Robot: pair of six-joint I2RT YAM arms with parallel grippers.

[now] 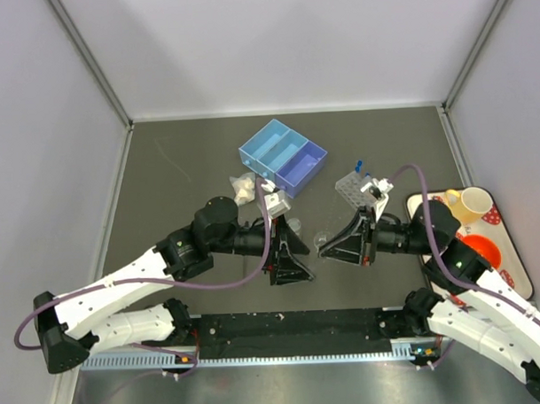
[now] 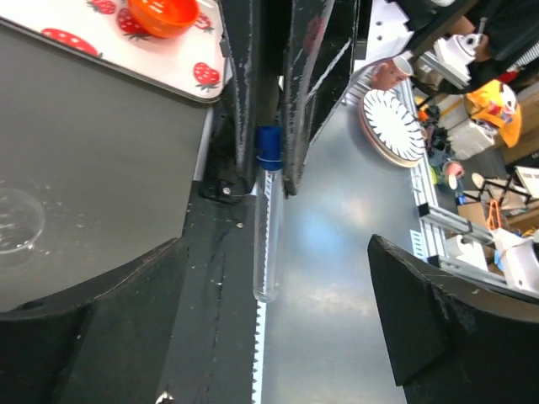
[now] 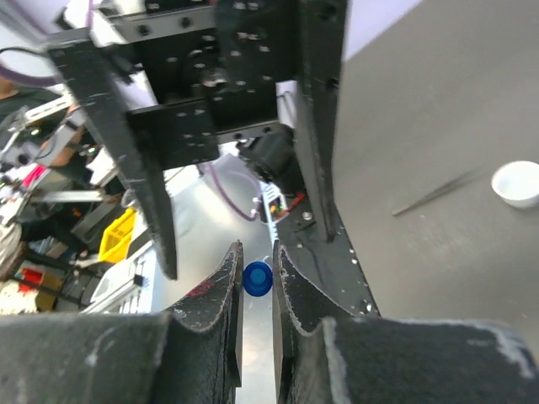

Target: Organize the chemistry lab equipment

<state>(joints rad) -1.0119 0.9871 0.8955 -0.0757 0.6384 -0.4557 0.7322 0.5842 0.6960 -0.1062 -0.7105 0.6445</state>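
A clear test tube (image 2: 268, 240) with a blue cap (image 3: 257, 279) hangs in the air between my two grippers, above the table. My right gripper (image 3: 257, 268) is shut on its capped end, and the cap shows between the two pads. My left gripper (image 2: 278, 311) faces it with its jaws wide apart on either side of the tube's round end, touching nothing. From above, the left gripper (image 1: 298, 252) and right gripper (image 1: 329, 246) meet tip to tip. The clear holed tube rack (image 1: 352, 188) stands behind them with a blue-capped tube (image 1: 360, 165) in it.
A blue compartment box (image 1: 283, 156) sits at the back centre, small white items (image 1: 244, 187) to its left. A round clear dish (image 2: 13, 220) lies on the mat. The strawberry tray (image 1: 513, 260) at the right holds a yellow mug (image 1: 472, 204) and orange bowl (image 1: 478, 248). A thin stick (image 3: 438, 192) and white cup (image 3: 515, 183) lie nearby.
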